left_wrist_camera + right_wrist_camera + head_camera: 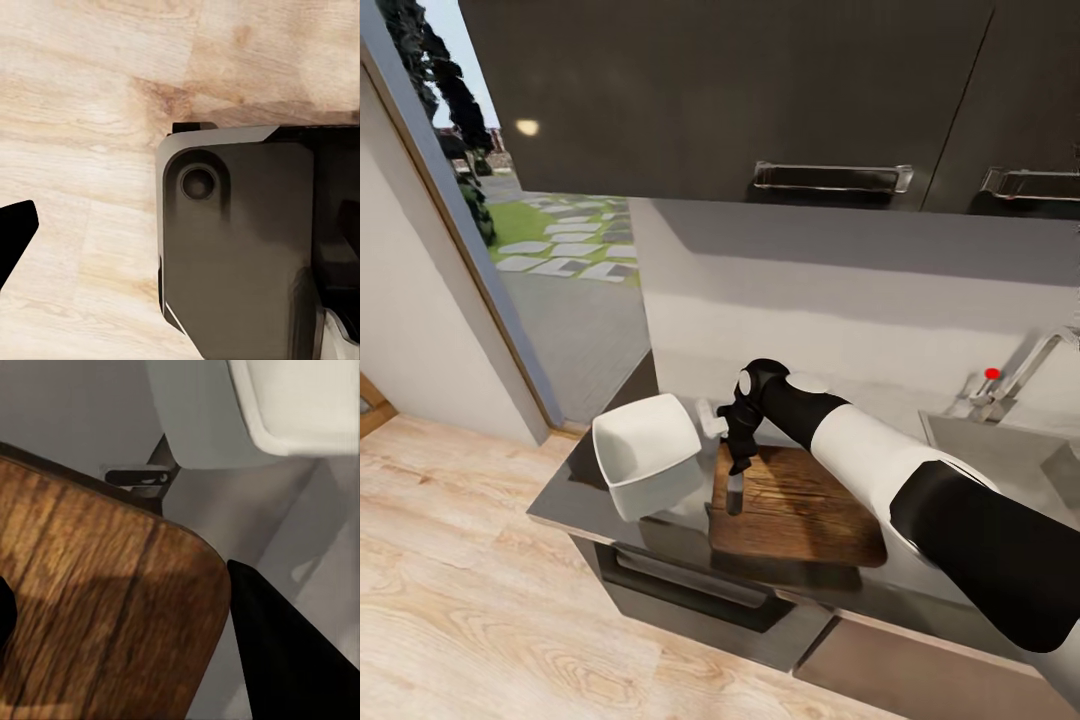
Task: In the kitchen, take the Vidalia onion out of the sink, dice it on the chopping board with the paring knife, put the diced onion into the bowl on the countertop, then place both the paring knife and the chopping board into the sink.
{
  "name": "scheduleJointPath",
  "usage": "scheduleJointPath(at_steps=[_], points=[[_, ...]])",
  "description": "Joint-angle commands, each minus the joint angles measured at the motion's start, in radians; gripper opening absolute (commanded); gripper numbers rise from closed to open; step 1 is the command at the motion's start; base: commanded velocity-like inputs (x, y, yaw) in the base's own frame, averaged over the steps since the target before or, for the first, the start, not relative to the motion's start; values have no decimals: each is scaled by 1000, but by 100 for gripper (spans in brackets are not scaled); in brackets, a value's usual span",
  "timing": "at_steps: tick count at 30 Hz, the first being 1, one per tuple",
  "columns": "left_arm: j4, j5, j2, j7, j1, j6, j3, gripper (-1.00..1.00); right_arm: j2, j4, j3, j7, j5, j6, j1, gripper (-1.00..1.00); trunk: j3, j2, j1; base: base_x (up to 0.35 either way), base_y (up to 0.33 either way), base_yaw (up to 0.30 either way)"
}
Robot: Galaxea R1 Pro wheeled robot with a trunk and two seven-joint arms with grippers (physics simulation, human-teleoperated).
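Reaching over the brown chopping board [800,505] on the dark desk [565,500], the right fingers [737,478] look spread apart, one on each side of the board's corner. The white bowl [645,450] sits just beside the board. The sink [1000,450] is close by.

We were in a home kitchen. We saw a shiny dark countertop [575,500] with drawers [690,590] under it and dark cupboards [740,90] up above. A grey sink [1000,450] with a tall tap [1025,370] sat in it. A wooden chopping board [800,510] and a white bowl [645,450] were there too. A wooden floor [460,600] led to an open door with a garden [550,235] outside.
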Motion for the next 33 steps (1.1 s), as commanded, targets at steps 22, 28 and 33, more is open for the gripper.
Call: scheduleJointPath(at_steps=[22, 28, 33], points=[[3, 2, -2, 0, 0, -2, 0, 100, 0, 61, -29, 4, -34, 50, -1, -100, 16, -2, 1, 0, 0, -17], [12, 2, -3, 0, 0, -2, 0, 100, -33, 58, -186, -3, -84, 174, -1, -100, 16, -2, 1, 0, 0, 0], [13, 2, -4, 0, 0, -2, -1, 100, -62, 58, -214, -57, -86, 247, -1, -100, 16, -2, 1, 0, 0, 0]])
